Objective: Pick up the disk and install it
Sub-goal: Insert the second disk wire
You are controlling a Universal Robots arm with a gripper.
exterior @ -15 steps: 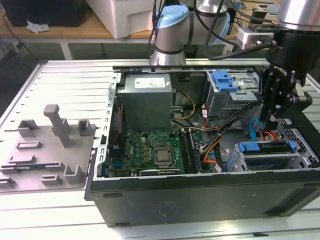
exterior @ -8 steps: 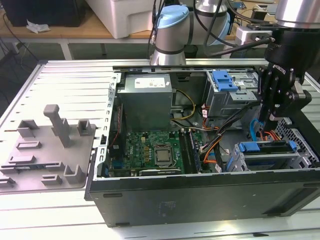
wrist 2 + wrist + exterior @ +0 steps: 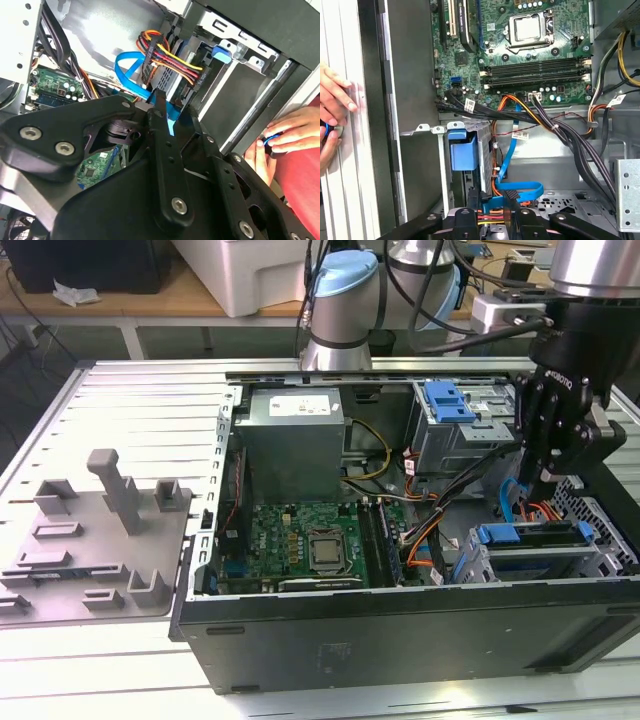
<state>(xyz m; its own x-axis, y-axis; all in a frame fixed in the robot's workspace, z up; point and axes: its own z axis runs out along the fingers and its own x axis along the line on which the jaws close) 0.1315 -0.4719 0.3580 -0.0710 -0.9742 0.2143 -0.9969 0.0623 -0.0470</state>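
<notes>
The disk lies in the grey drive bay at the front of the open computer case, on the exterior view's right. Its blue carrier bracket shows there and its silver face is mostly hidden. The carrier's blue end sits at the bay's mouth beside the case wall and shows again as a blue tab. My gripper hangs just above the bay, near the blue data cable. Its black fingers stand apart with only cables seen between them, and it is only partly open.
A grey power-supply box and the green motherboard fill the case's middle. A second drive cage with a blue latch stands behind my gripper. Cable bundles cross toward the bay. A person's hand rests at the case's outer wall. A grey fixture plate lies on the exterior view's left.
</notes>
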